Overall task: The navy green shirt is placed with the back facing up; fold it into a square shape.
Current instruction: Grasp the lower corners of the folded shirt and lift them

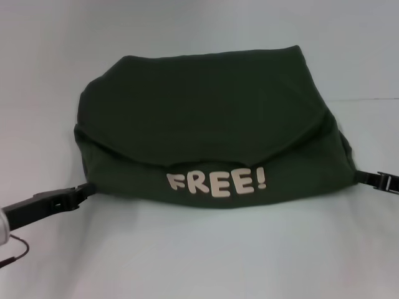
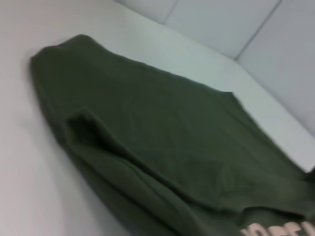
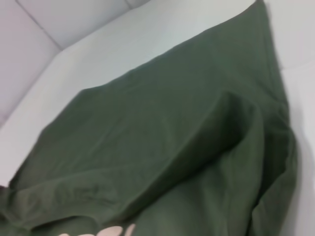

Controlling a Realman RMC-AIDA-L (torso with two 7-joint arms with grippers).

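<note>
A pale, plain tabletop [image 1: 199,255] carries the shirt [image 1: 212,112], a dark olive-green heap lying flat on it, folded over so its near strip shows cream letters "FREE!" [image 1: 217,182]. Bare tabletop surrounds the shirt on every side; beyond the shirt's far edge the surface meets pale panels

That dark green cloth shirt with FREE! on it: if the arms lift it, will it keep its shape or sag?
Probably sag: the dark olive-green fabric shirt already drapes in soft rounded folds. It likely slides little on the white table, being matte cloth. The left gripper and right gripper sit at its near corners.
</note>
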